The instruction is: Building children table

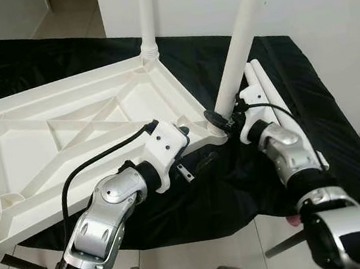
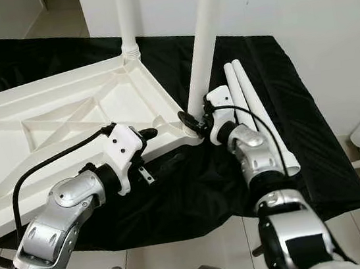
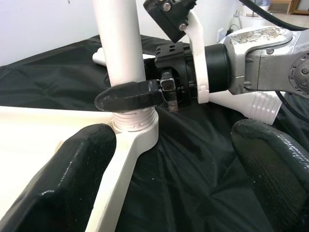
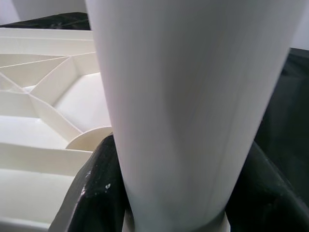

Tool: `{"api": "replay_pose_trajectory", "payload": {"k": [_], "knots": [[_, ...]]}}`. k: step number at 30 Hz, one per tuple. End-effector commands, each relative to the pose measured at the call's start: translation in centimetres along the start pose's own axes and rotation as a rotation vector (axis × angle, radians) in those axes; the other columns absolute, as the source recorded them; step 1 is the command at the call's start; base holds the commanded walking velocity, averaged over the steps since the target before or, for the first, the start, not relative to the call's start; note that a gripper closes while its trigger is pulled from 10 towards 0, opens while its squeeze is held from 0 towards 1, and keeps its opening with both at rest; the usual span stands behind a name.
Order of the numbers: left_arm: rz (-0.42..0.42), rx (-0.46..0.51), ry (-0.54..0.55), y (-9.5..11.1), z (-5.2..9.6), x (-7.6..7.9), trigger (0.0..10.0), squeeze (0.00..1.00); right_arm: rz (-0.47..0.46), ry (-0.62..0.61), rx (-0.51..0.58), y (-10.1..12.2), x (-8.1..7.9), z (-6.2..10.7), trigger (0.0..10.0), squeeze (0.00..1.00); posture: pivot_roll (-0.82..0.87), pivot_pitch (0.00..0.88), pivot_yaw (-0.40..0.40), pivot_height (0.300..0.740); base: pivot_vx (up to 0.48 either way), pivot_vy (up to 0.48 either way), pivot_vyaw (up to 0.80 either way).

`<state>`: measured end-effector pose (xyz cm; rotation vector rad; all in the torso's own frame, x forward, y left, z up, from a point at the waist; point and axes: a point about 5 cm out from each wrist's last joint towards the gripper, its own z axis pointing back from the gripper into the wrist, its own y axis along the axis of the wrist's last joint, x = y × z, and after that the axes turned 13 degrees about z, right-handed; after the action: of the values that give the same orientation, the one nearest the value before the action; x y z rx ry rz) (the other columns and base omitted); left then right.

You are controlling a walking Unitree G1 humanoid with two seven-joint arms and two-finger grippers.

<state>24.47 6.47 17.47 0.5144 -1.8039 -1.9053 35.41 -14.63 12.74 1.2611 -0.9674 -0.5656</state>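
Left eye view: an upturned white children's tabletop [image 1: 67, 133] is seen lying underside-up on a table draped in a black cloth [image 1: 307, 91]. One leg [image 1: 145, 13] is already standing upright in the far corner socket. A second leg [image 1: 243, 33] is seated, tilted, in the near right corner socket [image 1: 215, 126].

The right tool [image 1: 226, 120] is closed around the base of this second leg, just above the socket; in the right wrist view the black fingers [image 4: 91, 193] are seen hugging the tube on both sides. The grip is judged to be placed low so that the leg can be turned or pressed home with least leverage lost.

The left tool [image 3: 169, 159] is held wide, nothing between its pads [image 3: 72, 183], hovering just beside the same corner and near the tabletop's edge; it is judged to be positioned to steady the tabletop.

Two spare legs [image 1: 274, 95] are lying side by side on the cloth, beside the right arm. The step in hand is judged to be seating the second leg; two remain.
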Motion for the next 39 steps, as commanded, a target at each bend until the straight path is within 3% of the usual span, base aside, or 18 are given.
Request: {"api": "replay_pose_trajectory", "payload": {"k": [1,4,9,11,20,28,29,37,39], "knots": [[0.005,0.000,0.009,-0.1,0.1,0.0,10.0,0.00,-0.001,-0.004,-0.045,-0.8,-0.6,0.1,10.0,0.00,0.05,0.000,-0.070,0.740,0.000,0.000,0.00],[0.007,-0.002,0.006,-0.1,0.1,0.1,10.0,0.00,-0.036,-0.104,-0.043,-0.4,-0.9,0.1,10.0,0.00,0.04,0.000,-0.064,0.740,0.000,0.000,0.00],[0.008,-0.003,0.004,-0.1,0.0,0.1,10.0,0.00,-0.053,-0.154,-0.039,-0.1,-1.1,0.1,10.0,0.00,0.04,0.000,-0.064,0.740,0.000,0.000,0.00],[0.010,-0.006,-0.007,-0.2,0.0,0.2,10.0,0.00,-0.073,-0.268,-0.051,0.2,-2.1,0.3,10.0,0.00,0.03,0.000,-0.055,0.740,0.000,0.000,0.00],[0.008,-0.010,-0.019,-0.2,-0.1,0.2,10.0,0.00,-0.084,-0.487,-0.101,1.0,-3.6,0.5,10.0,0.00,0.03,0.000,-0.051,0.740,0.000,0.000,0.00],[0.006,-0.010,-0.027,-0.2,-0.2,0.4,10.0,0.00,-0.100,-0.467,-0.087,1.6,-4.6,0.4,10.0,0.00,0.04,0.000,-0.060,0.740,0.000,0.000,0.00],[0.006,-0.010,-0.026,-0.2,-0.2,0.4,10.0,0.00,-0.111,-0.467,-0.084,1.6,-4.6,0.4,10.0,1.00,0.04,0.000,-0.061,0.740,0.000,0.000,0.00],[0.007,-0.009,-0.022,-0.2,-0.1,0.4,10.0,0.00,-0.127,-0.454,-0.076,1.8,-4.7,0.4,10.0,1.00,0.05,0.000,-0.064,0.740,0.000,0.000,0.00],[0.004,-0.008,-0.015,-0.1,0.0,0.3,10.0,0.00,-0.137,-0.399,-0.061,2.1,-4.6,0.3,10.0,1.00,0.06,0.000,-0.066,0.740,0.000,0.000,0.00]]}}
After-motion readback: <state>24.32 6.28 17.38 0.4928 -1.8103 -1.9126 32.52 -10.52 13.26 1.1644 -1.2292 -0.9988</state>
